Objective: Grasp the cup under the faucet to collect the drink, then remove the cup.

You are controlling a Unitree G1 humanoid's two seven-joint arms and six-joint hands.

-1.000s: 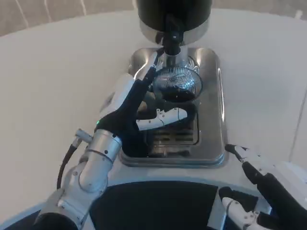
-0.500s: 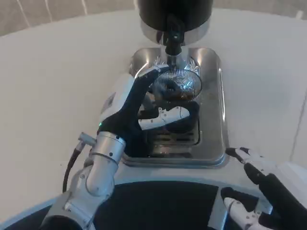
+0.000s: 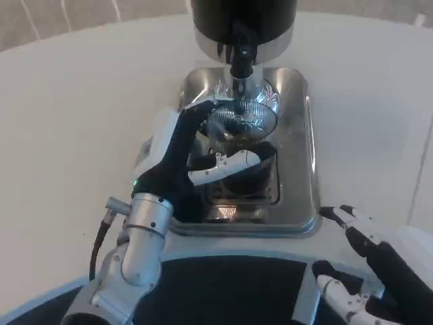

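L forearm [image 3: 135, 257] comes up from the bottom edge, its lower part cut off by the frame. L hand [image 3: 177, 159] wraps the clear cup [image 3: 241, 139]: one finger curls over the far rim, another lies across the front wall, so it's grasping the cup. Cup sits on the steel drip tray [image 3: 301, 149], right under the faucet [image 3: 241, 64]; dark liquid inside, level hard to read through glare. Dispenser [image 3: 243, 24] top cut off. Tray grate mostly hidden by hand & cup. R hand [image 3: 372, 264] at the lower-right corner hovers above the white table [image 3: 81, 122], fingers spread, holding nothing, partly out of frame.
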